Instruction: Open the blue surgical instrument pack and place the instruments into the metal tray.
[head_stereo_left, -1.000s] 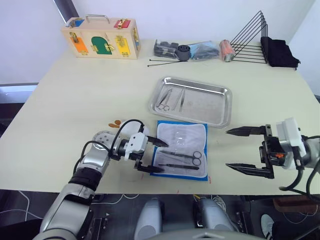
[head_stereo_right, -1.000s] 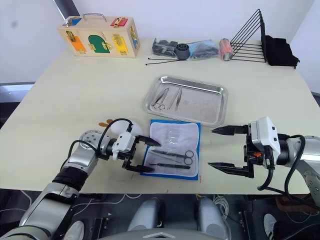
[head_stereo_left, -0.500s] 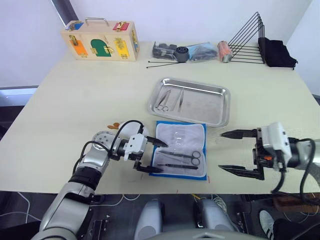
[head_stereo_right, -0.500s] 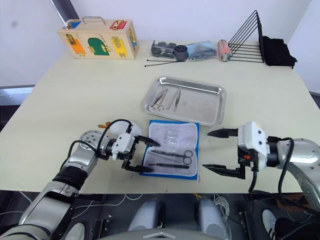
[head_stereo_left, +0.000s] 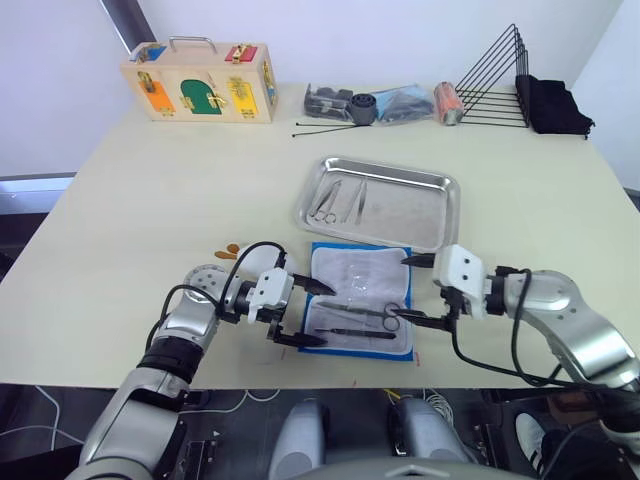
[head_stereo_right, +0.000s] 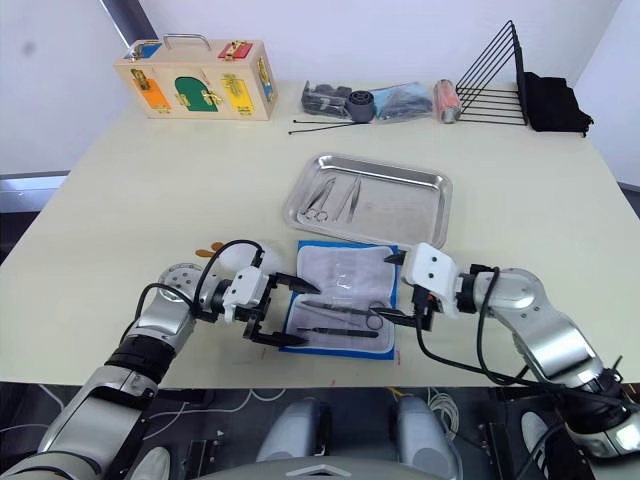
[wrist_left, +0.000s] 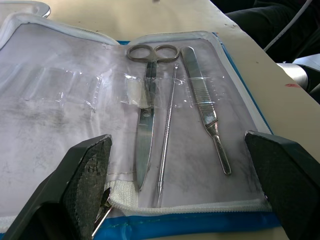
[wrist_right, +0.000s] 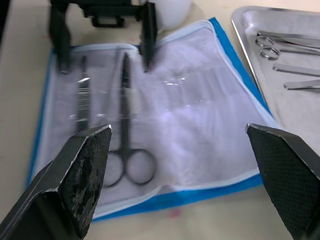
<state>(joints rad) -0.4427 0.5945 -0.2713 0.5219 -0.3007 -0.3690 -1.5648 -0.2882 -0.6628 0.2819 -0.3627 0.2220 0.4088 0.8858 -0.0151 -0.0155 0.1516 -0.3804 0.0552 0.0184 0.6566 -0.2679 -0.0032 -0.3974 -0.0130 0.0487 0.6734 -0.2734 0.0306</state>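
The blue surgical instrument pack (head_stereo_left: 356, 276) lies open in front of the metal tray (head_stereo_left: 425, 218), its pale lining facing up. Scissors (head_stereo_left: 366, 311), a thin probe (wrist_left: 167, 140) and a scalpel handle (head_stereo_left: 346, 333) rest on the lining. Other instruments (head_stereo_left: 336, 198) lie in the tray's left end. My left gripper (head_stereo_left: 330, 317) stands open over the pack's left edge, its fingers straddling the instruments' tips. My right gripper (head_stereo_left: 397, 290) is open at the pack's right edge, and its nearer fingertip is close to the scissors' rings.
A white round pouch (head_stereo_left: 252, 262) sits just behind my left gripper. Along the back of the table stand a wooden latch box (head_stereo_left: 200, 80), thin black rods (head_stereo_left: 330, 125), small clutter (head_stereo_left: 385, 100), a black wire rack (head_stereo_left: 495, 80) and a black cloth (head_stereo_left: 555, 105).
My right gripper has swung left from beyond the pack to its right edge, still open. The left gripper and the instruments have stayed put.
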